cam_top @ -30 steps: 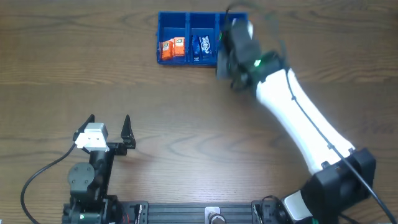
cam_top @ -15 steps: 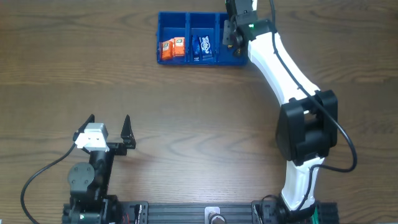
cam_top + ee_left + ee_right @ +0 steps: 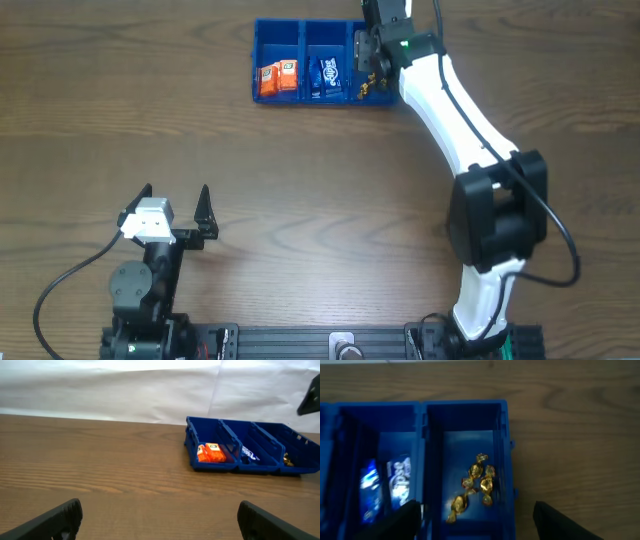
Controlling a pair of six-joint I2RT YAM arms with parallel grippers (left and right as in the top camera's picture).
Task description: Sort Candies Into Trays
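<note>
Hovering over the right-hand compartment of the blue tray (image 3: 465, 406), the right claw (image 3: 477, 524) had its fingers spread wide with nothing between them. Beneath it lay a small heap of gold candies (image 3: 476, 485) (too bunched to count). The middle compartment held blue-wrapped candies (image 3: 395, 480) and the left one orange candies (image 3: 277, 77). The tray stood on the far side of the worktop (image 3: 300, 200). The left claw (image 3: 175, 190), also open and empty, was at the near left, well apart from the tray.
</note>
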